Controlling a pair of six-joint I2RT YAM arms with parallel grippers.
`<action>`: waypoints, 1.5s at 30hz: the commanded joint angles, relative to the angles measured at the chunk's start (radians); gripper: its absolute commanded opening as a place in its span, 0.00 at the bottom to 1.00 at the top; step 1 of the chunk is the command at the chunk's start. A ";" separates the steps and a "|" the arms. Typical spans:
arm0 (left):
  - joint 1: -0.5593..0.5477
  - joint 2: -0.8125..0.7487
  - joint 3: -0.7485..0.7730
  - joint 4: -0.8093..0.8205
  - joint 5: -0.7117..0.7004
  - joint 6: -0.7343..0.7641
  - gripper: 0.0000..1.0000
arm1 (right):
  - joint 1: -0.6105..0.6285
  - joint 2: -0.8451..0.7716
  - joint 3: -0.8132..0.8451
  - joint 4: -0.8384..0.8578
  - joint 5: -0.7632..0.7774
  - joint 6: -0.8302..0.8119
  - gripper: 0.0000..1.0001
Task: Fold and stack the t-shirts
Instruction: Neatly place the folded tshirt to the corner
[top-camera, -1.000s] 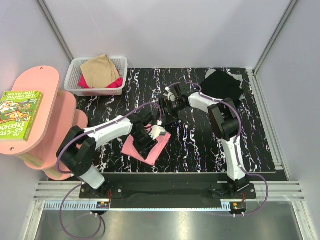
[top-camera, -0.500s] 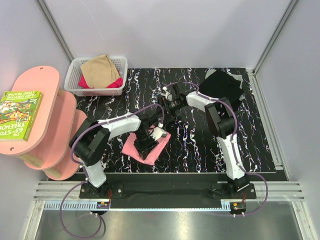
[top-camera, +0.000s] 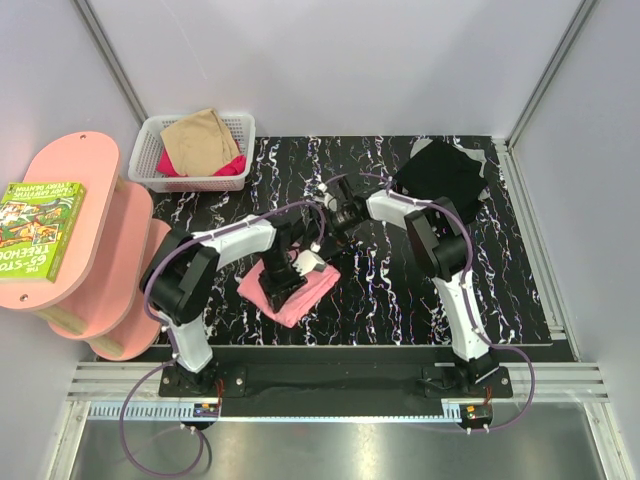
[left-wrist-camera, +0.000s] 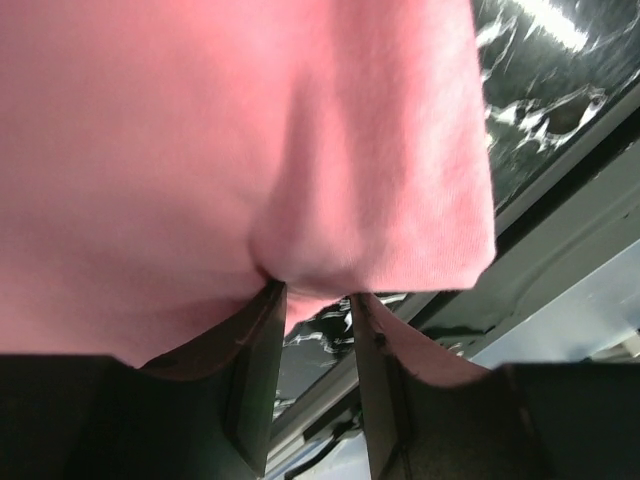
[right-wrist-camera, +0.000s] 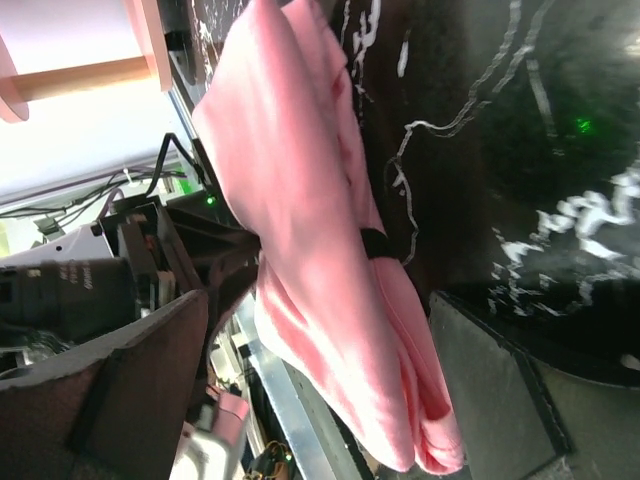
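L jaws clenched on a fold of the salmon pink t-shirt (left-wrist-camera: 250, 150), cloth pinched btwn both fingers (left-wrist-camera: 255, 370). R jaws spread wide, gripping nothing, just past the shirt's far side. Pink shirt is a folded bundle on the black marbled counter (top-camera: 400, 300), toward near edge, left of centre. Black t-shirt (top-camera: 440, 172) at far right corner. White basket (top-camera: 185, 182) at far left corner w/ tan t-shirt (top-camera: 200, 140) over magenta t-shirt (top-camera: 235, 166).

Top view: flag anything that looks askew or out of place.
The salmon pink t-shirt lies folded but skewed to the table edge, a fold pinched in the left gripper. The black t-shirt lies rumpled at the far-right corner.
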 joint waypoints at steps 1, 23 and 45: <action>0.073 -0.086 -0.017 0.037 -0.063 0.029 0.38 | 0.098 0.060 -0.087 -0.068 0.213 -0.072 1.00; 0.205 -0.207 0.037 -0.006 0.019 0.000 0.38 | 0.224 -0.052 -0.545 0.298 0.296 0.173 1.00; 0.242 -0.276 0.049 -0.006 0.042 -0.012 0.37 | 0.248 -0.052 -0.643 0.426 0.394 0.303 0.00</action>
